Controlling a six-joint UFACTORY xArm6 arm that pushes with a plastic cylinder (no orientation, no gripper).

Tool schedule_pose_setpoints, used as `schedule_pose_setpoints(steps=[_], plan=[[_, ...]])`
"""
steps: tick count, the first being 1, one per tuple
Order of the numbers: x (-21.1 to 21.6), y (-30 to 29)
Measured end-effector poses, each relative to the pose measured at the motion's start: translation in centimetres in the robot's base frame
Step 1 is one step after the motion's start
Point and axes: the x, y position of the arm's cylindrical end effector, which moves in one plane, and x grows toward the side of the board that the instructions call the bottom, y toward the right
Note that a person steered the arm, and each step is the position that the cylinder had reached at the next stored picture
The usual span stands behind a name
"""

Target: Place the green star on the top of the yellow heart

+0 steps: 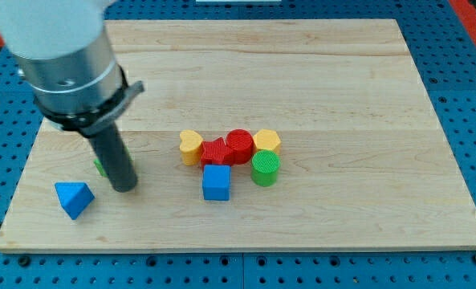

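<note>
The yellow heart (191, 147) lies near the board's middle, at the left end of a cluster of blocks. The green star (99, 167) is at the view's left; only a small green edge of it shows behind my rod. My tip (124, 188) rests on the board touching or just right of and below the star, far left of the heart.
A red star-like block (215, 152), a red cylinder (240, 145), a yellow hexagon (266, 142), a green cylinder (265, 168) and a blue cube (217, 182) cluster beside the heart. A blue triangle (74, 198) lies at lower left. The wooden board (366, 96) sits on blue pegboard.
</note>
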Motion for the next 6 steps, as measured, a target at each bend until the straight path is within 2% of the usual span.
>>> schedule_pose_setpoints(steps=[2,4,5,6], plan=[[-6.7,-7.4],[-13.5,0.2],[-16.3,-0.5],[-16.3,6.6]])
